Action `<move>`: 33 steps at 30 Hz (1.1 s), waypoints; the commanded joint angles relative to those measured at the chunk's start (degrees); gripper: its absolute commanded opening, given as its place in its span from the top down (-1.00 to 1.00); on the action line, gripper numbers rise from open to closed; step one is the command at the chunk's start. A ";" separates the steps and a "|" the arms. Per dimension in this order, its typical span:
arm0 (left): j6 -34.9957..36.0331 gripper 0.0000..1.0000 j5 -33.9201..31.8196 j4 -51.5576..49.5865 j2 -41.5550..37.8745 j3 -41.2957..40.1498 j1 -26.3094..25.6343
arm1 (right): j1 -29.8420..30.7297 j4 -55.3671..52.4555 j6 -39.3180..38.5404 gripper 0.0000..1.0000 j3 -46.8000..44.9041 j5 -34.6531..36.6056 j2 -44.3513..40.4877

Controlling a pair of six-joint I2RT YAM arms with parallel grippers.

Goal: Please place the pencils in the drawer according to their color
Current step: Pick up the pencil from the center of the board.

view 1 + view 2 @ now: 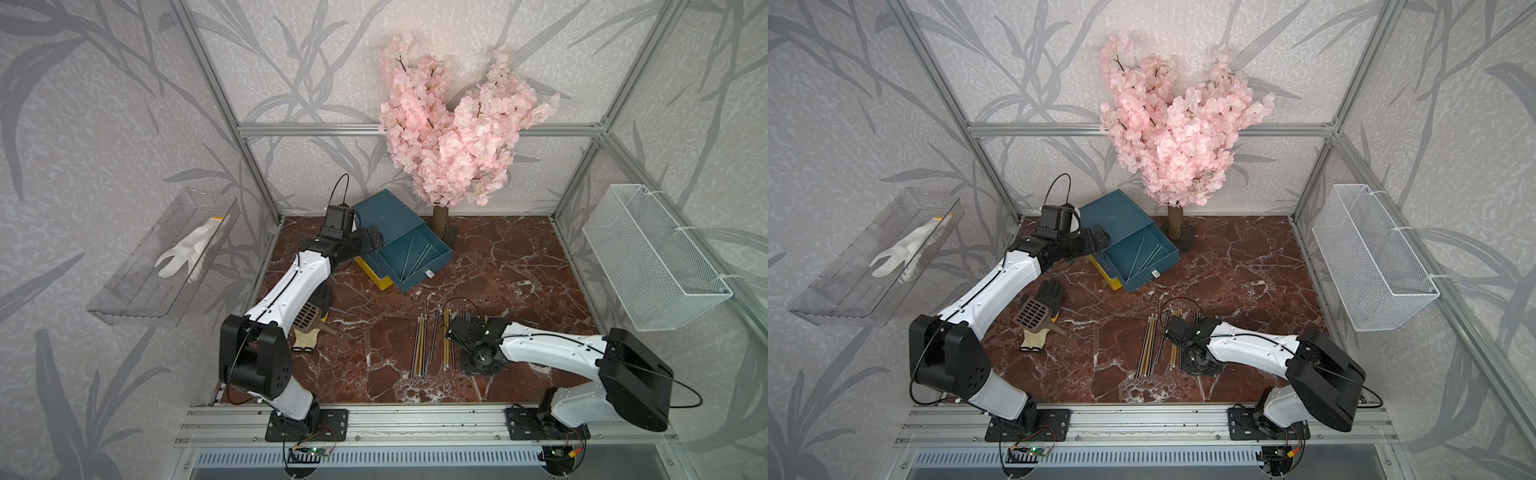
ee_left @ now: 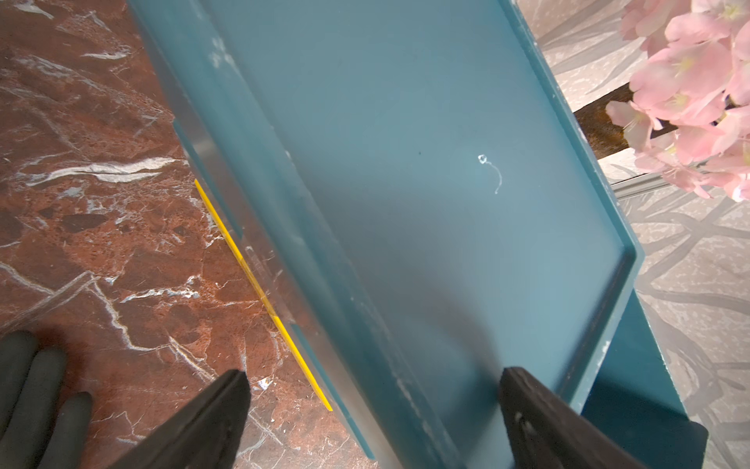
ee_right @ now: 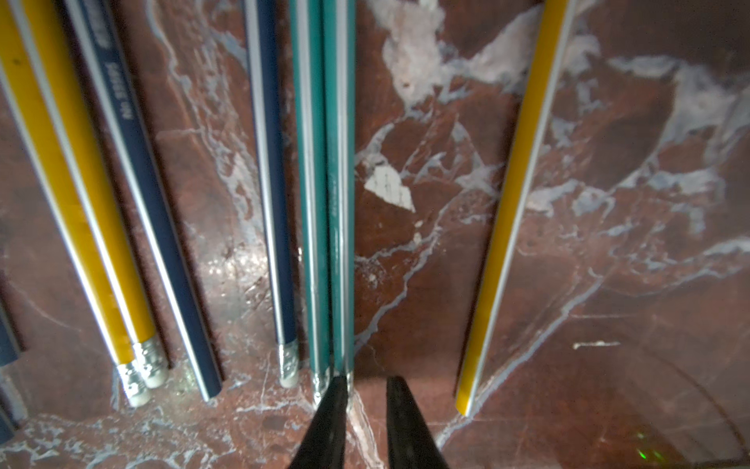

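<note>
The teal drawer chest [image 1: 384, 212] [image 1: 1113, 212] stands at the back, with a yellow bottom drawer [image 1: 376, 276]. Its upper drawer [image 1: 438, 249] is pulled out and holds a few teal pencils [image 1: 409, 255] [image 1: 1139, 255]. My left gripper [image 1: 372, 239] [image 2: 375, 385] is open beside the chest's left edge, with that edge between its fingers. Loose pencils [image 1: 422, 345] [image 1: 1148, 345] lie in rows on the table. My right gripper [image 3: 367, 381] [image 1: 453, 334] hangs low over them, jaws narrowly open with bare table between. One finger overlaps the end of two teal pencils [image 3: 324, 203]. Dark blue pencils [image 3: 272, 203] and yellow ones [image 3: 511, 227] lie alongside.
A pink blossom tree [image 1: 449, 137] stands behind the chest. A brown slotted scoop [image 1: 1034, 311] lies on a black glove [image 1: 1052, 291] at the left. A wire basket [image 1: 652, 257] hangs on the right wall, a clear shelf [image 1: 137, 299] with a white glove on the left.
</note>
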 commanded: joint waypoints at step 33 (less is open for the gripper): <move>1.12 -1.00 -0.89 -1.79 -0.65 -0.18 0.26 | -5.74 -7.91 3.65 1.00 -0.78 -0.54 -19.25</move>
